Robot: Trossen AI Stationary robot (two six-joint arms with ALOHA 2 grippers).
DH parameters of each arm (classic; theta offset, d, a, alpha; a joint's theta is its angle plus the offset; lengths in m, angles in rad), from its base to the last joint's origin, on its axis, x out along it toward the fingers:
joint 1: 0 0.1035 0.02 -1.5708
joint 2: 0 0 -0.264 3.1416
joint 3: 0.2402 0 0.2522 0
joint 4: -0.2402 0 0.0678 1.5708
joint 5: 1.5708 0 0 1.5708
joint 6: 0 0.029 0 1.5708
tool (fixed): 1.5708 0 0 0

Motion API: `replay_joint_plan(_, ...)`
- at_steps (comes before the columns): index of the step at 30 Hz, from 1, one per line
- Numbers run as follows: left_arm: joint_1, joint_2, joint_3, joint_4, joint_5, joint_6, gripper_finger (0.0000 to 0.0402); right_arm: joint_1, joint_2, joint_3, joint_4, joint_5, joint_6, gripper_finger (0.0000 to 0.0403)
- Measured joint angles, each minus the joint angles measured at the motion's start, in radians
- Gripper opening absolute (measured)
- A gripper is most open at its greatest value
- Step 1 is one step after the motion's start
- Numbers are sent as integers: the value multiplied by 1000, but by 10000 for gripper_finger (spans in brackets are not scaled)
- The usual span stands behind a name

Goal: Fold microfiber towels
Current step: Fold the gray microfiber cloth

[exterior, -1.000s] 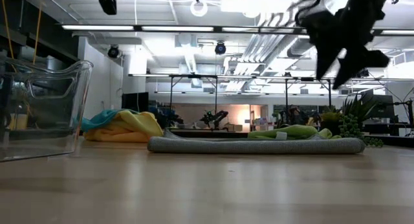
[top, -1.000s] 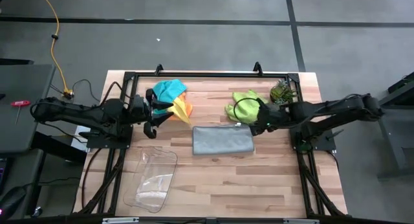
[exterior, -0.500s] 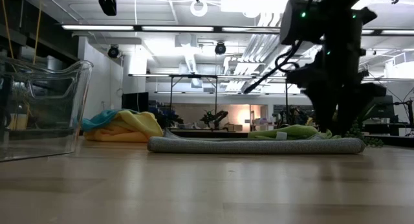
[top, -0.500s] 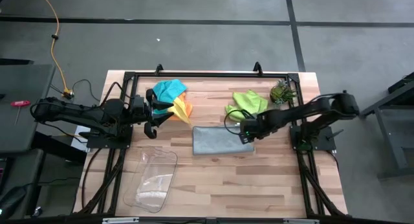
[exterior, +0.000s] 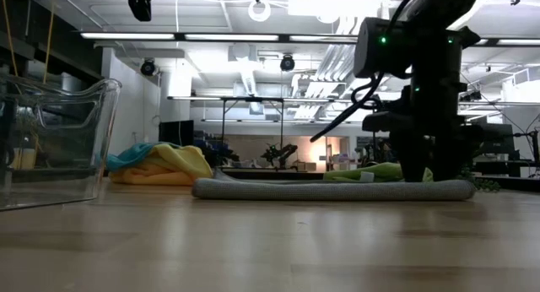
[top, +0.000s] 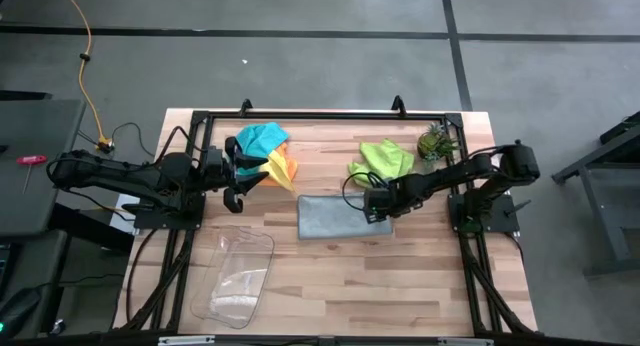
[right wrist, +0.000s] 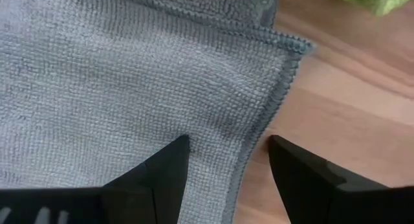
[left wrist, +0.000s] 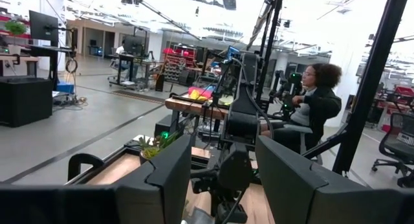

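1. Grey towel (top: 341, 217) lies folded flat, a rectangle, mid-desk on the wooden desk (top: 400, 276); in the low view it reads as a long low roll (exterior: 329, 189).
2. Right gripper (top: 374, 203) is down at the grey towel's right edge. Right wrist view: fingers spread, one fingertip (right wrist: 169, 160) over the cloth, the other over bare wood just past the hemmed edge; that edge lies between them. Nothing pinched.
3. Lime green towel (top: 380, 158) lies crumpled at the back of the desk, behind the right gripper, beside a small spiky plant (top: 435, 142) near the back right corner.
4. Teal towel (top: 260, 139), yellow towel (top: 276, 169) and orange towel (top: 289, 167) sit heaped together at back left, teal on top.
5. Left gripper (top: 237, 175) waits just beside that heap, raised off the desk; left wrist view shows its fingers (left wrist: 165, 179) spread, holding nothing.
6. Clear plastic tray (top: 237, 277) sits at front left, well apart from the towels.
7. Left wrist view: a person (left wrist: 309, 107) is seated in the room beyond the desk.
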Motion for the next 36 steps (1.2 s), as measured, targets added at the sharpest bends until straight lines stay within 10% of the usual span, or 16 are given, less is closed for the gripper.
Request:
replay_joint_plan(17,0,0,0,0,-3,0,163,0,1,1,-38,70,11,12)
replay_joint_plan(36,1,0,0,-1,-3,0,163,107,-370,-4,-709,91,110,1)
